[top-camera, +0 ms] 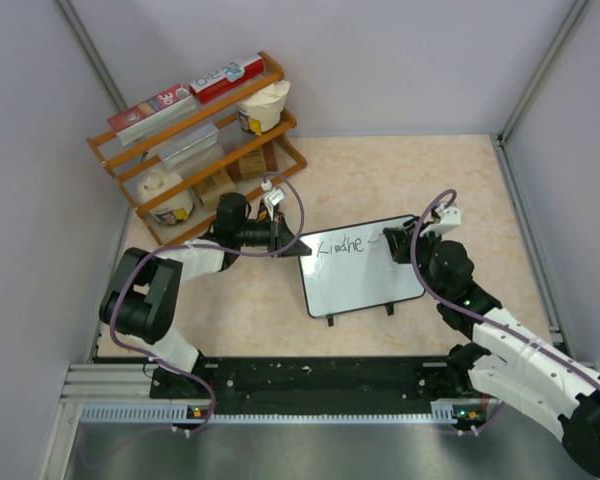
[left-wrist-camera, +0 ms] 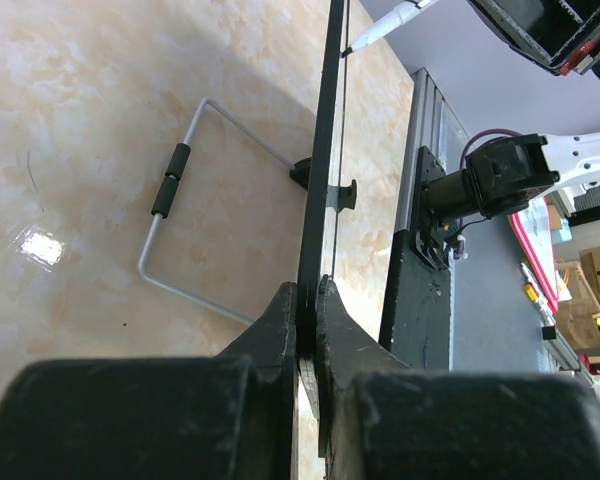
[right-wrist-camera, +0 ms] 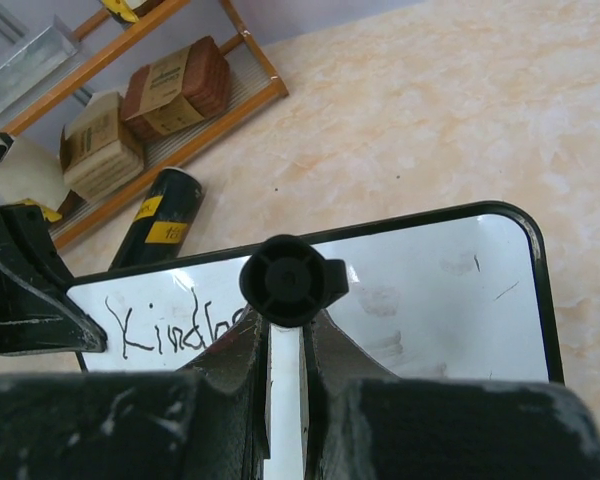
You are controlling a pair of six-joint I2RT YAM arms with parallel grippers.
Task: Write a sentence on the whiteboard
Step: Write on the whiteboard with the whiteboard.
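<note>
Left gripper [left-wrist-camera: 305,295] is clamped hard on the left edge of the whiteboard [top-camera: 365,275], near its top corner. Both fingers [left-wrist-camera: 275,335] pinch the black frame, with no gap visible. The left wrist cam sees the board edge-on.

Right gripper [right-wrist-camera: 285,335] is closed around a marker [right-wrist-camera: 292,280]. The white barrel sits between the fingers, the black butt end faces the wrist cam, and the tip points down at the board. In the left wrist cam the tip is right at the writing face near the top edge. It looks like contact, but I can't confirm.

The board is mid-table [top-camera: 400,170], between the two grippers, long side roughly left-right and skewed slightly, with the right end farther away. Its face is tilted up toward the top cam. Two black feet [top-camera: 331,319] sit on its near edge, and a wire stand [left-wrist-camera: 175,200] lies on the table behind it.

The sentence [top-camera: 340,246] is one line of thin black letters in the upper left of the board, reading roughly "Kindne". The last letters are partly hidden by the marker in the right wrist cam. The marker is just right of the last letter. The rest of the face is blank apart from faint smudges on the right half.

A wooden rack [top-camera: 195,140] stands at the far left, beyond the left gripper, with boxes and paper cups on its shelves.
</note>
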